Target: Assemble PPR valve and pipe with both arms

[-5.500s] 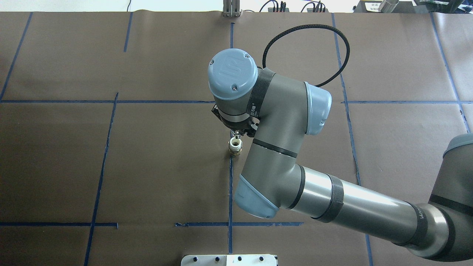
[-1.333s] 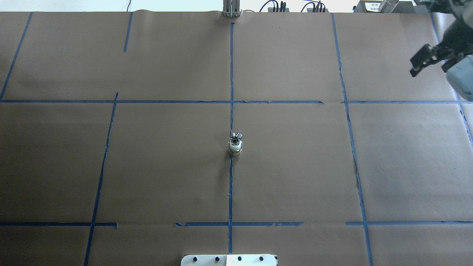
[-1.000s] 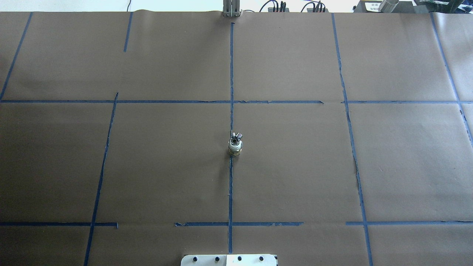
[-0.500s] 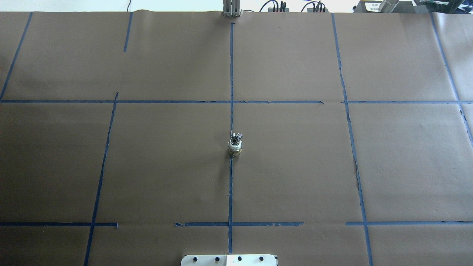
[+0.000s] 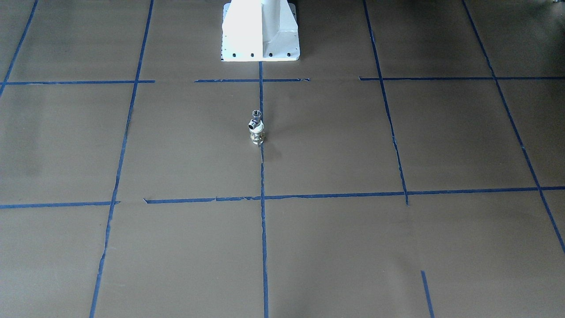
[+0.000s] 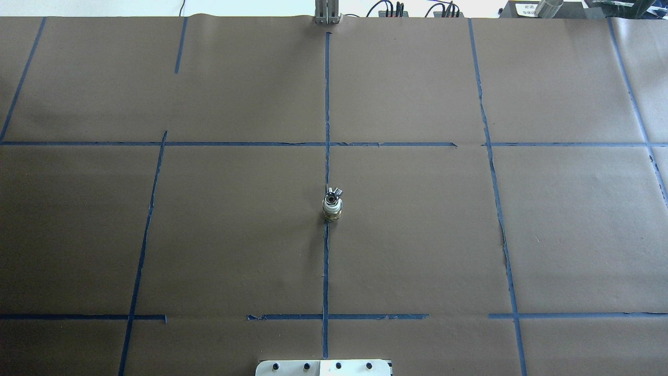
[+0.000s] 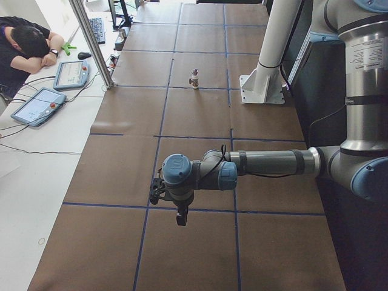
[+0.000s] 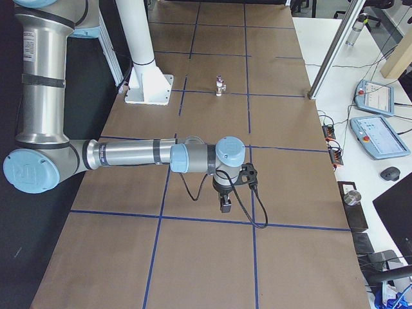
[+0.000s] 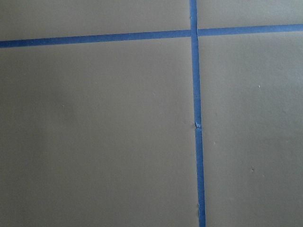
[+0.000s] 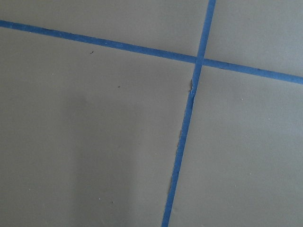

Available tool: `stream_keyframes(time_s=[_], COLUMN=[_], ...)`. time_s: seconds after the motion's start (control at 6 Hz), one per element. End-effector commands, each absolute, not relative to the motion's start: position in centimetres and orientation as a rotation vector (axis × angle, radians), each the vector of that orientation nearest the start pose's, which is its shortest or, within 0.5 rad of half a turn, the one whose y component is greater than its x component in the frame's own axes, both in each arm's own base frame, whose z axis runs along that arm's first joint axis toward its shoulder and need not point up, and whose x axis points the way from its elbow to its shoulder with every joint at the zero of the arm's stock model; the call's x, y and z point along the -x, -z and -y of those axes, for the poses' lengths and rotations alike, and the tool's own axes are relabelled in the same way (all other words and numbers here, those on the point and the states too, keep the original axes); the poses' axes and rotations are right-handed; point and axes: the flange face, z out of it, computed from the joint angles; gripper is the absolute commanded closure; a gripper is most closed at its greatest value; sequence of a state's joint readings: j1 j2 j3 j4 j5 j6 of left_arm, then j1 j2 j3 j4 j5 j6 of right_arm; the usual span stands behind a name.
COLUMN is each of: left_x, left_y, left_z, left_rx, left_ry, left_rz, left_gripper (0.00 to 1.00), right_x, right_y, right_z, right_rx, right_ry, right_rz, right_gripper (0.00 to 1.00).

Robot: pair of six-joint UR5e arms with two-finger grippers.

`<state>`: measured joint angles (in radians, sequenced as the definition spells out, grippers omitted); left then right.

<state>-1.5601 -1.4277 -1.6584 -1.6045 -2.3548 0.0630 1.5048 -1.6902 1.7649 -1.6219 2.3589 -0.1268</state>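
Left end effector (image 7: 180, 219): points down over the worktop (image 6: 417, 235), well off to the robot's-left side of the white pedestal (image 5: 260, 31). It shows in a side view only, so its opening cannot be told; it holds nothing. Right end effector (image 8: 225, 206): same pose, well off to the pedestal's other side; opening likewise cannot be told; also empty. Worktop: brown paper, blue tape grid. Valve (image 6: 332, 204): upright on the centre tape line straight in front of the pedestal, near it but not touching; brass bottom, white middle, chrome top. Well apart from both end effectors.
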Motion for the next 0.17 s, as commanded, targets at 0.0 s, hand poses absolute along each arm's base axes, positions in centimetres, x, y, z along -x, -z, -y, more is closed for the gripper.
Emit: stream_keyframes(time_s=[0.0], left_x=[5.84], left_y=[-67.75], left_z=[43.0], left_rx=[0.0], left_ry=[-0.061], left_rz=[-0.784], left_gripper=[0.0], right_x=[-3.36], right_y=[-62.62], right_z=[44.2], right_rx=[-0.04], right_ry=[0.188], right_rz=[0.789], right_gripper=[0.0])
